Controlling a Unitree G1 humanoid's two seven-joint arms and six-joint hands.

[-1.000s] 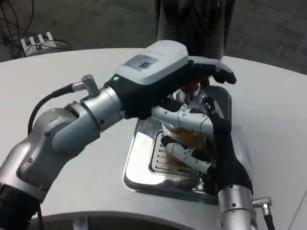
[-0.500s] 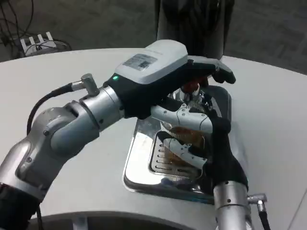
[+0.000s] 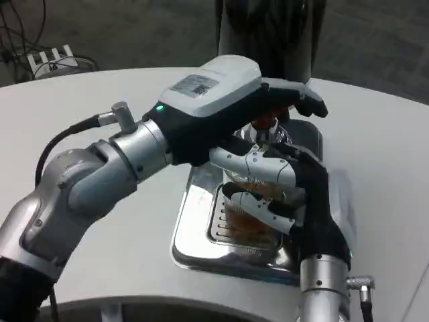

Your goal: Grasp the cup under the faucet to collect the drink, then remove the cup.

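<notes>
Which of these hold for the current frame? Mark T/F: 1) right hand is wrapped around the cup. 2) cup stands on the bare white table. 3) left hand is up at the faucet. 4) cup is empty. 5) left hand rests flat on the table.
1) True. The right hand has its fingers around the cup.
2) False. The cup sits over the metal drip tray, which lies on the table.
3) True. The left hand reaches over the faucet, above the cup.
4) False. Amber drink shows through the cup's clear wall.
5) False. The left hand is raised at the faucet, well above the table.
</notes>
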